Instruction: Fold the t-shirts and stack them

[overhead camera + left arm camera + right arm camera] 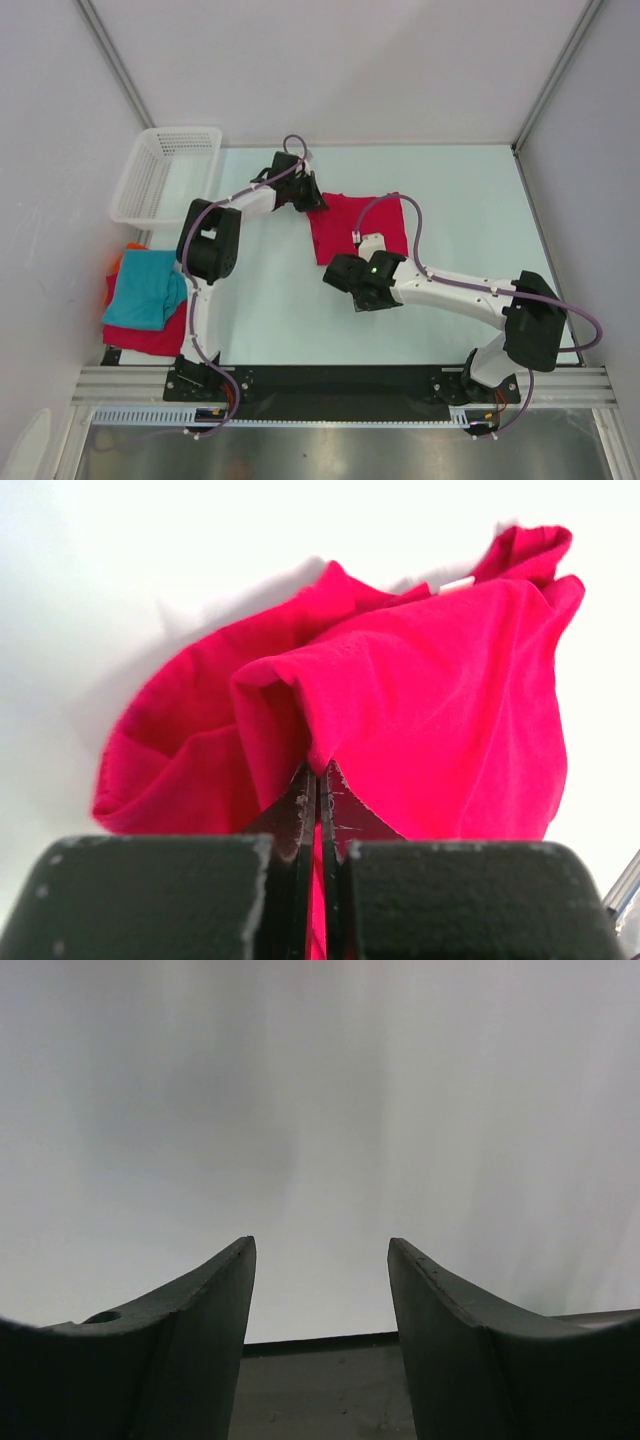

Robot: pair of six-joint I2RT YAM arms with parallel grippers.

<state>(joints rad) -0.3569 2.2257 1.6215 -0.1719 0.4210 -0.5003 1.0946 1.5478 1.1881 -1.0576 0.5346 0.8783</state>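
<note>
The large crimson-red t-shirt (350, 222) lies partly folded in the middle of the table. My left gripper (311, 199) is at its far left corner, shut on a pinched fold of the cloth. In the left wrist view the shirt (430, 710) bunches up above the closed gripper (320, 772). My right gripper (336, 272) hovers just in front of the shirt's near edge. In the right wrist view it (320, 1245) is open and empty, with only bare table beyond. A folded teal shirt (145, 290) lies on a red one (150, 338), with an orange one (120, 259) peeking out behind.
A white mesh basket (165, 175) stands at the far left corner, behind the stack. The stack sits at the table's left edge beside the left arm's base. Grey walls close in the table on three sides.
</note>
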